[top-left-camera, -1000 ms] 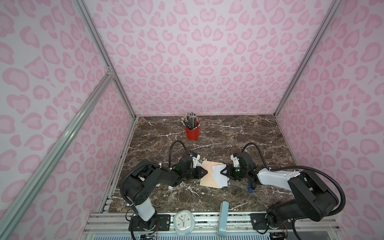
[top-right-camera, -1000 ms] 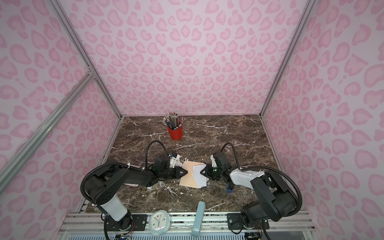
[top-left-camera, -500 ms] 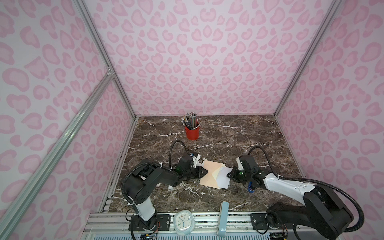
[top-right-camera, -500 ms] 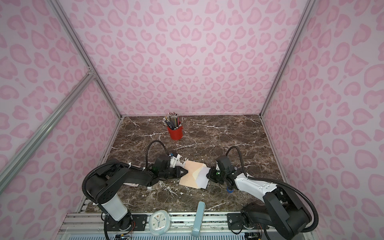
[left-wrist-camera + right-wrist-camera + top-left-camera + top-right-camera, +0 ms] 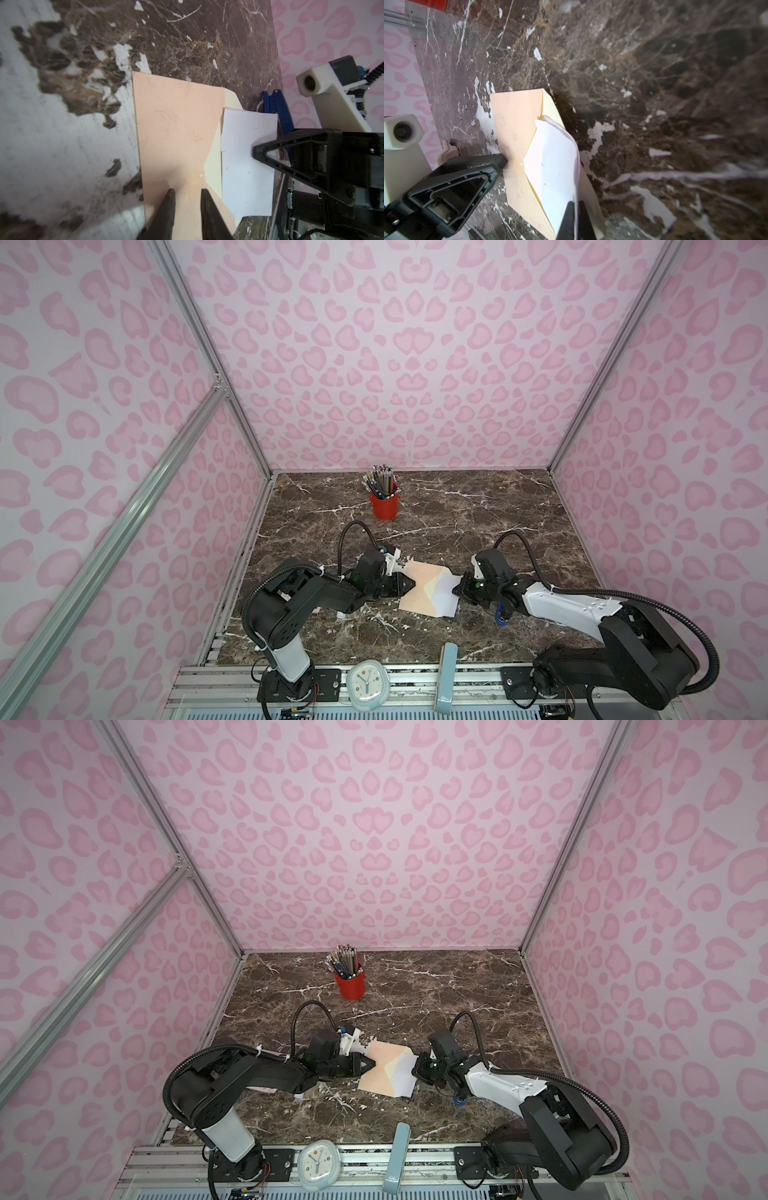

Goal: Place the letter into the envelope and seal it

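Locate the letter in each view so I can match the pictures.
Top view: letter low centre, right of the envelope.
Top view: letter in the same place.
Left wrist: letter beyond the envelope, against the right claw.
Right wrist: letter bowed, pinched in that claw.
Shared landmark: the envelope's cream flap under it.

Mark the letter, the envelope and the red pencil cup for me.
letter (image 5: 247,158): left wrist view, middle of the bare white sheet.
envelope (image 5: 176,128): left wrist view, peach front panel.
red pencil cup (image 5: 384,507): in a top view, red side wall.
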Controlling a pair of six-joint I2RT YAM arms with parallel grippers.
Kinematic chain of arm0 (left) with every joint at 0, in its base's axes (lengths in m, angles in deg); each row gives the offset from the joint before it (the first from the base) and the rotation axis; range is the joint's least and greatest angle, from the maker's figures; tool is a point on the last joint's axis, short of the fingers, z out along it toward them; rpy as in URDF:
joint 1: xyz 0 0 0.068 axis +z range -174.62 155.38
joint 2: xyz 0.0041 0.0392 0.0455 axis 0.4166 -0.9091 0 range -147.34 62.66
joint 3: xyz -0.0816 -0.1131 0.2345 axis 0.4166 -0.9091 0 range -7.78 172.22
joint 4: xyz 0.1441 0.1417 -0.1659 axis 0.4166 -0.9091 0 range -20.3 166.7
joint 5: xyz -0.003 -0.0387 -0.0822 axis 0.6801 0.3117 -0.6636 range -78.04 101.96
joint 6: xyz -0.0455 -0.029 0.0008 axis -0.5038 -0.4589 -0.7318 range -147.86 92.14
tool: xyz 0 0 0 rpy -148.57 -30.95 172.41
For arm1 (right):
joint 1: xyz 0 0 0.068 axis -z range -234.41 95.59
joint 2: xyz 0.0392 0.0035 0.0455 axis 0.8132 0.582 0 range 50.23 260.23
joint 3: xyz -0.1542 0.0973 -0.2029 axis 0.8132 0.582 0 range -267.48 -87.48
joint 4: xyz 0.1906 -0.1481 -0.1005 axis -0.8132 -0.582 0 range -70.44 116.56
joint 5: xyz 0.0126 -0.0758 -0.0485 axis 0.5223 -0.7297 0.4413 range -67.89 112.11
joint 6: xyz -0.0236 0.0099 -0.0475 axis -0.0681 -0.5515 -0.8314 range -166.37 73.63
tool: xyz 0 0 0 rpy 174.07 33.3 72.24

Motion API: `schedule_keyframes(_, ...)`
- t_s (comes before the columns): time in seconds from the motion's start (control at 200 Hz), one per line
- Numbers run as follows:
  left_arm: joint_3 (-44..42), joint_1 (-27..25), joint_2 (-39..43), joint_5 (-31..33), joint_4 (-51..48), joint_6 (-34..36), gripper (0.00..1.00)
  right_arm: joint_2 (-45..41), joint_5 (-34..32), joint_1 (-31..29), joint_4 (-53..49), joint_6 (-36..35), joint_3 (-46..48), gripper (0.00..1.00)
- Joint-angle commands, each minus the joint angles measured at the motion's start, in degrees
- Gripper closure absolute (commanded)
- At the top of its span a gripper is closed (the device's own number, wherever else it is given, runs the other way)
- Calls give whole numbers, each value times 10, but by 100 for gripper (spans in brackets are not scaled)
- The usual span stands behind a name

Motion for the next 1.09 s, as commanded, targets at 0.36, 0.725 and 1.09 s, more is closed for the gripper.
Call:
schedule_keyframes(0.36,-6,2,-8,38,-108,9,74,-3,-3,0,-36,9,-8,96)
schedule_keyframes(0.725,-7,2,-10,36,-105,9,74,12,4,1,-49,9,-23,98)
schedule_keyframes(1.09,-10,2,-9,36,-102,10,74,28,9,0,-75,4,-46,99)
